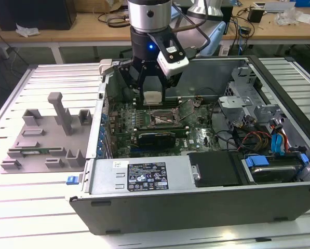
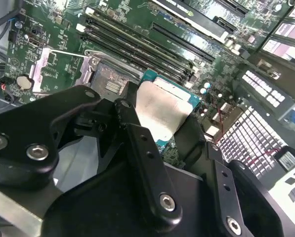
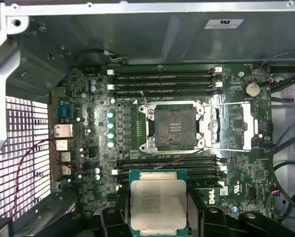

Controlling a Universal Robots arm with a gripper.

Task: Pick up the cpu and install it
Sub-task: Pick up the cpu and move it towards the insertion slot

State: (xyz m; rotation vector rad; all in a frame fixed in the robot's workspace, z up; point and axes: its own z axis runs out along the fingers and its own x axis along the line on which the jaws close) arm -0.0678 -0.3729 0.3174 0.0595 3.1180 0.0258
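Note:
The cpu [image 3: 158, 202], a small square chip with a silver top and a teal rim, is held flat between the black fingers [image 2: 132, 131] of my gripper [image 2: 163, 123]. In the exterior view the gripper [image 1: 152, 101] hangs inside the open computer case with the cpu [image 1: 152, 96] at its tip, just above the motherboard. The dark square socket [image 3: 174, 127] lies open with its metal frame swung aside. It sits a short way off from the chip in the first wrist view and partly under the chip's edge, socket [image 2: 110, 81], in the second wrist view.
The case's walls [image 1: 144, 179] ring the board. Memory slots [image 3: 164, 79] flank the socket, and a drive cage with cables [image 1: 258, 124] fills the exterior view's right. A grey plastic fixture [image 1: 45, 137] stands on the table at the exterior view's left.

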